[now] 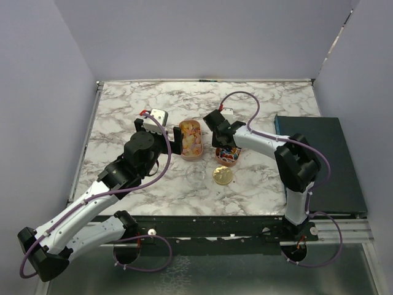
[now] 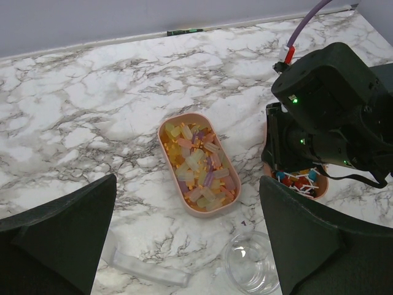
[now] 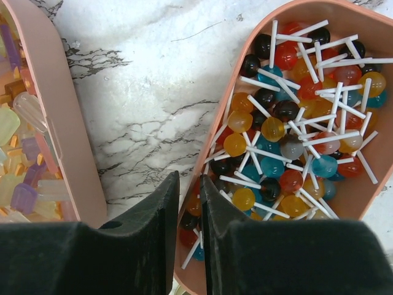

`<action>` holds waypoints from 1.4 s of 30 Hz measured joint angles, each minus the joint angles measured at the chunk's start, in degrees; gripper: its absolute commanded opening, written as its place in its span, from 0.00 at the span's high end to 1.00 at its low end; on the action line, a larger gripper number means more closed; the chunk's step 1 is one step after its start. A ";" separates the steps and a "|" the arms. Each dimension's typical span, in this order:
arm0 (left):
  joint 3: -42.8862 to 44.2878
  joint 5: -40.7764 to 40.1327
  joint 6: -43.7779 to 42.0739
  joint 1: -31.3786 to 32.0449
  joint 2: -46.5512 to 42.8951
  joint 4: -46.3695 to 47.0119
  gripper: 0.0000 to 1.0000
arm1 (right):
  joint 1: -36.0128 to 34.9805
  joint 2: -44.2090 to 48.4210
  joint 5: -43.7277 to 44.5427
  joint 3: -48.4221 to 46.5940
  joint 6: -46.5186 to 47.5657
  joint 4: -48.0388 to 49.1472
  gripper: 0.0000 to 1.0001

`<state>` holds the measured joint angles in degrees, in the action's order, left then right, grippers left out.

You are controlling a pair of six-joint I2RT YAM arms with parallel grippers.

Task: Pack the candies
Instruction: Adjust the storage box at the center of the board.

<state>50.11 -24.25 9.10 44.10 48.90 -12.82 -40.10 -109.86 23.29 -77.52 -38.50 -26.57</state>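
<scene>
Small pastel yellow, orange and purple candies fill the left pink oval tray, also at the left edge of the right wrist view. Tiny red, blue, orange and black lollipop candies with white sticks fill the right pink tray. My right gripper is shut on that tray's left rim, one finger outside and one inside. My left gripper is wide open and empty above the marble, near the end of the left tray. An empty clear jar stands by its right finger.
A round gold lid lies in front of the right tray, with the clear jar to its left. A clear plastic strip lies by my left finger. A dark board covers the table's right side. Walls enclose the back and sides.
</scene>
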 measured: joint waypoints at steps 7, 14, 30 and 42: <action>0.00 0.00 0.00 0.02 -0.02 0.00 0.01 | 0.00 -0.74 -0.04 -0.79 0.76 -0.17 0.96; 0.00 -0.02 0.00 0.02 -0.02 -0.02 0.01 | 0.07 -2.10 -0.87 -2.99 3.43 -0.07 0.99; 0.00 -0.02 0.00 0.02 0.35 -0.02 0.01 | 0.09 -9.01 -6.32 -12.63 6.56 0.26 0.96; 0.00 -0.37 -0.02 0.02 1.57 -0.04 0.01 | 0.09 -8.33 -6.93 -12.90 7.15 -0.17 0.68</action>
<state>50.11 -24.62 9.08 44.12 50.48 -12.86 -40.01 -118.19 16.36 -90.41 -31.35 -26.74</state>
